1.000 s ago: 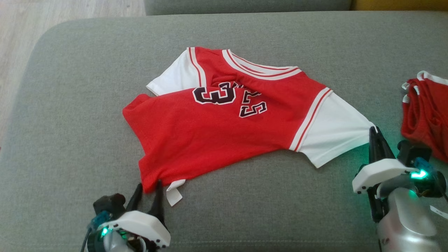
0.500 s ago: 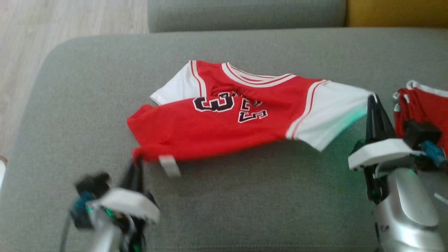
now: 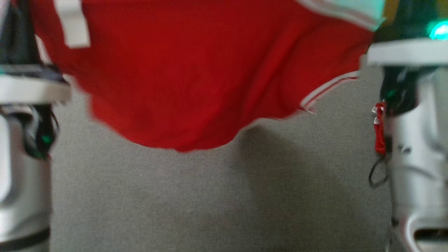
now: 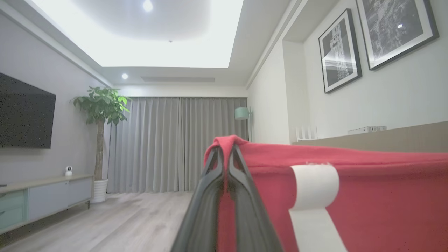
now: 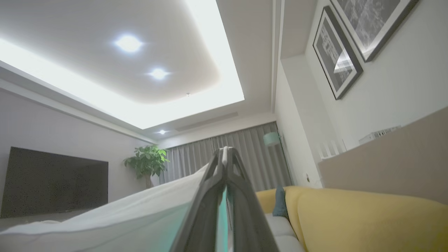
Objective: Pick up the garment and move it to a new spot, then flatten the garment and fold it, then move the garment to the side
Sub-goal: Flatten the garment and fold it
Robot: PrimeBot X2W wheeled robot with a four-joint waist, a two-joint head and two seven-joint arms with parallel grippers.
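The garment (image 3: 196, 77) hangs stretched between the jaws, above the grey sofa cushion (image 3: 210, 196). The left jaws clamp tight on its red corner (image 4: 227, 140), the right jaws on its white sleeve (image 5: 140, 217). Pickup seems done; relocating, flattening, folding and moving aside remain.

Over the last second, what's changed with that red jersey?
The left gripper closed on the red hem corner, then both arms lifted the jersey off the grey cushion; it now hangs between them, sagging in the middle. The right gripper kept its pinch on the white sleeve. The head camera also shifted, so the view looks different.
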